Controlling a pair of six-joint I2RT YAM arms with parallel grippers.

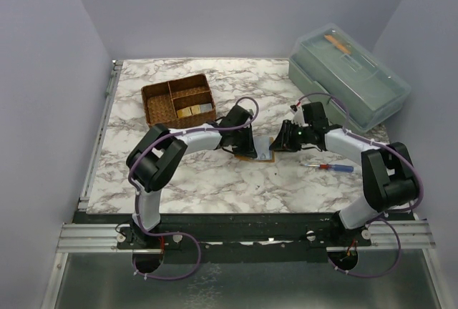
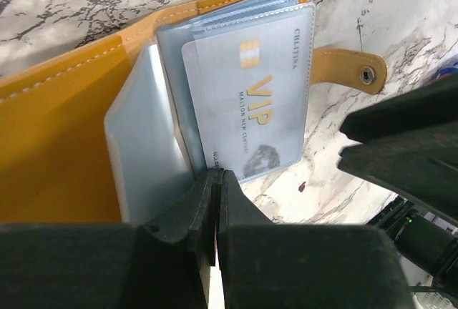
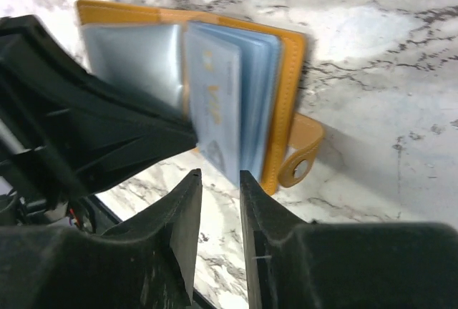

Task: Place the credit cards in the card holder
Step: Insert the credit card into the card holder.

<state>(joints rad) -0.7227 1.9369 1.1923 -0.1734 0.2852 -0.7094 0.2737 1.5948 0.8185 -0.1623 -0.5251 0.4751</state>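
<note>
The orange-tan leather bifold card holder (image 1: 263, 153) lies open on the marble-patterned table (image 1: 215, 180), and both arms crowd in over it. Inside, clear plastic sleeves (image 2: 143, 144) fan up, and a pale grey credit card marked VIP (image 2: 250, 109) sits in the front one. The left gripper (image 2: 215, 180) is at the holder's near edge with its jaws pressed to a hairline slit, pinching the bottom of a sleeve just beside that card. The right gripper (image 3: 220, 180) faces it from the holder's strap side. Its jaws stand a narrow gap apart with nothing between them, and the card's lower corner is just above the gap. Beyond the holder and to its left stands a brown woven divided basket (image 1: 179, 100), where small flat yellowish and pale cards (image 1: 193, 111) lie in one compartment. A red-and-blue-handled screwdriver (image 1: 330, 167) lies to the holder's right.
</note>
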